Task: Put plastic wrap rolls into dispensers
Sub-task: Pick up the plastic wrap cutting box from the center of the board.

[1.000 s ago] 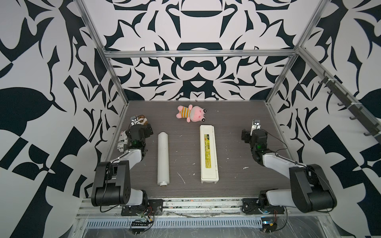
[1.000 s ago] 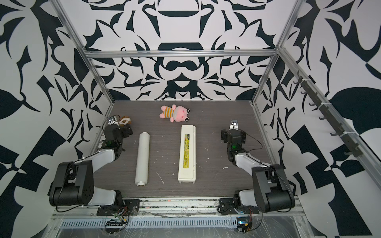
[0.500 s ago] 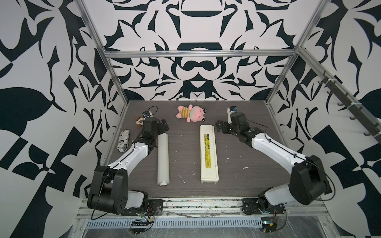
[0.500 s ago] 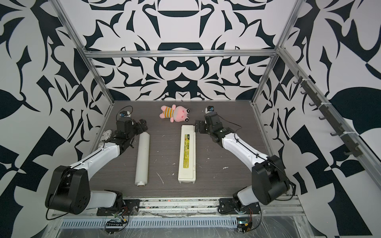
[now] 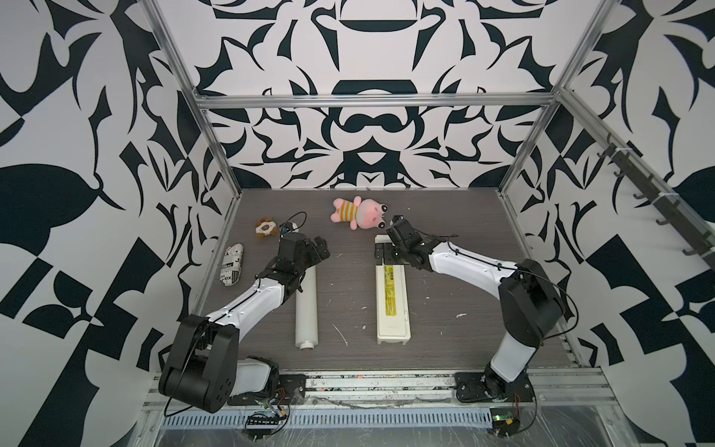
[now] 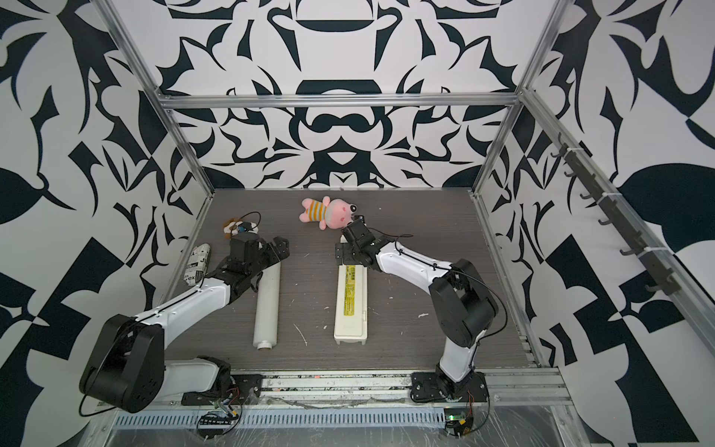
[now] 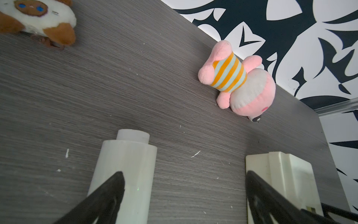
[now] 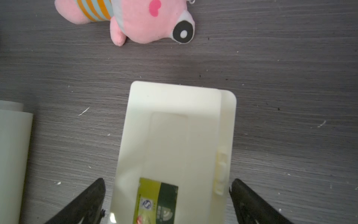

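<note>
Hazard: left claw (image 5: pixel 314 249), spread, hangs off-centre over roll (image 5: pixel 306 298), could knock it rolling; right claw (image 8: pixel 167 180), spread, straddles dispenser's (image 8: pixel 174 135) far end.

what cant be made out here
- Roll far end, both top views: under the left gripper.
- Dispenser far end, both top views: under the right gripper.
- Dispenser inside, every view: lid shut.
- Label print, right wrist view: blurred, cut by the edge.

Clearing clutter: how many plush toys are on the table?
2: a pink striped plush at the back centre, a brown-and-white plush at the back left. None seems hidden.
</note>
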Available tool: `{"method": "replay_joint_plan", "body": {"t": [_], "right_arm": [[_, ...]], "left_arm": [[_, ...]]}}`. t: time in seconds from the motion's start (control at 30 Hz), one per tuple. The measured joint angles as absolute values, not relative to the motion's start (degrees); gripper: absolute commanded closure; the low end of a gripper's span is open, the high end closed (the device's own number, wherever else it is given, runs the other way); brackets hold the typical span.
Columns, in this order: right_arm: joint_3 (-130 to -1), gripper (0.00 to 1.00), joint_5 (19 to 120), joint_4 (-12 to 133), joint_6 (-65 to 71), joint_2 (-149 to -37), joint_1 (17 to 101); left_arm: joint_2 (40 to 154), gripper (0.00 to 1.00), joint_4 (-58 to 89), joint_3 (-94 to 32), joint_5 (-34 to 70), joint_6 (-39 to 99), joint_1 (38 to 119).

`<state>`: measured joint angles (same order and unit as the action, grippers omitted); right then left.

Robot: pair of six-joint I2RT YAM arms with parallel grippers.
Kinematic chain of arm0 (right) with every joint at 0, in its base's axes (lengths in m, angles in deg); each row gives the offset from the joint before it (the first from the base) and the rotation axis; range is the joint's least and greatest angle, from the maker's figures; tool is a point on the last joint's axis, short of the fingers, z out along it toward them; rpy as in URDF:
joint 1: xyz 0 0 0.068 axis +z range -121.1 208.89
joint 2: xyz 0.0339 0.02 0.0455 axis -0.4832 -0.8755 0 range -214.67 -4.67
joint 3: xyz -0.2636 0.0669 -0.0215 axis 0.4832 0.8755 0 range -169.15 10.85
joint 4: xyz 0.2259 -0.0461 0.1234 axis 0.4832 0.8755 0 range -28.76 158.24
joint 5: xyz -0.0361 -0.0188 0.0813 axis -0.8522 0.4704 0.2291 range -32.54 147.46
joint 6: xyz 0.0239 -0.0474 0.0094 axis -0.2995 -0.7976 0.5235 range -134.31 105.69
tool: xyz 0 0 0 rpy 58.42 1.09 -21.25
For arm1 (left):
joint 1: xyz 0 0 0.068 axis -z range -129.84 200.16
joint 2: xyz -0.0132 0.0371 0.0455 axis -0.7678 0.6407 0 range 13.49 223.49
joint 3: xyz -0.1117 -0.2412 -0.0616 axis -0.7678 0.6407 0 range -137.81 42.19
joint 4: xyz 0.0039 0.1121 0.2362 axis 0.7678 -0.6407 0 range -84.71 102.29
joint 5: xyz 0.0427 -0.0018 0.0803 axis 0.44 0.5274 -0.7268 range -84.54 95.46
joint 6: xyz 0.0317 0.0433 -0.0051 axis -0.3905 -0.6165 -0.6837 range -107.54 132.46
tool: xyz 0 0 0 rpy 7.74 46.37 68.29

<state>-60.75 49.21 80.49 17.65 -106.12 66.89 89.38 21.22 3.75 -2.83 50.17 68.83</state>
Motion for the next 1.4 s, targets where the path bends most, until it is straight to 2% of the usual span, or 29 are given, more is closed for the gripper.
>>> {"method": "replay_joint_plan", "body": {"t": [0.43,0.7,0.9,1.07,1.2,1.4], "right_arm": [[-71.9,0.01,42.8,91.6,19.0,-116.0,68.8],[-71.9,0.11,42.6,91.9,19.1,-116.0,69.2],[-69.5,0.11,44.7,88.8,16.6,-114.5,69.0],[-59.6,0.11,51.6,81.0,10.5,-106.7,68.6],[-51.3,0.14,60.9,73.8,5.6,-98.7,67.0],[-39.6,0.20,78.9,60.5,6.5,-90.5,57.8]], "left_arm": [[90.8,0.01,23.4,5.8,-2.0,51.8,68.9],[90.8,0.01,24.0,6.3,-2.0,52.0,68.9],[91.3,0.01,24.0,6.3,-1.8,51.9,68.9],[93.3,0.01,26.5,5.8,1.2,49.9,69.8],[94.6,0.01,31.6,6.2,8.1,47.6,70.5],[94.7,0.01,41.5,7.1,19.5,45.0,70.6]]}}
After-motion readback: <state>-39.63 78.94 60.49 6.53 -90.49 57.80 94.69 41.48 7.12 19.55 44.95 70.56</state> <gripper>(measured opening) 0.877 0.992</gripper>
